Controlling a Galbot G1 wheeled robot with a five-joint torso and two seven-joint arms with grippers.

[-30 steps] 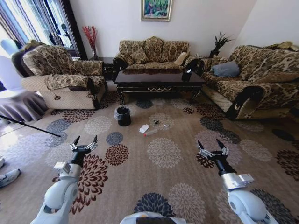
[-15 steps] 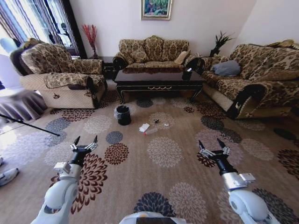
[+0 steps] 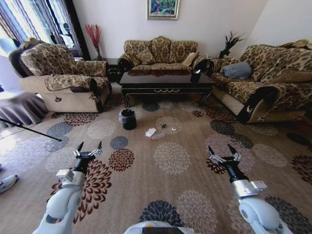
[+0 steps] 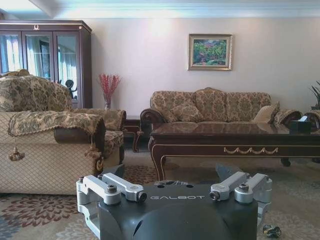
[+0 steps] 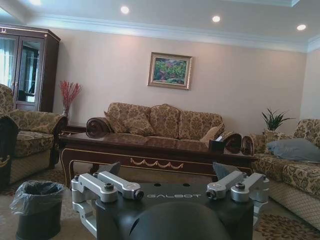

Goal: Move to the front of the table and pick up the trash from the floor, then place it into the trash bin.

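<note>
1. Head view. Left claw and right claw hang low over the beige-brown medallion-patterned carpet floor, both spread wide and empty. The trash, a cluster of white crumpled paper, clear bottle and dark scraps, lies ahead on the floor in front of the glossy dark brown coffee table with gold ornament. The small round black lined trash bin stands just left of the litter. Judgement: driving straight and stopping short of the litter would keep both it and the bin within reach. Compared with the earlier frame, the whole scene sits slightly nearer and shifted, so the base is advancing.

2. Left wrist view. Table apron ahead; a dark scrap lies on the floor.

3. Right wrist view. Bin near, before the table.
</note>
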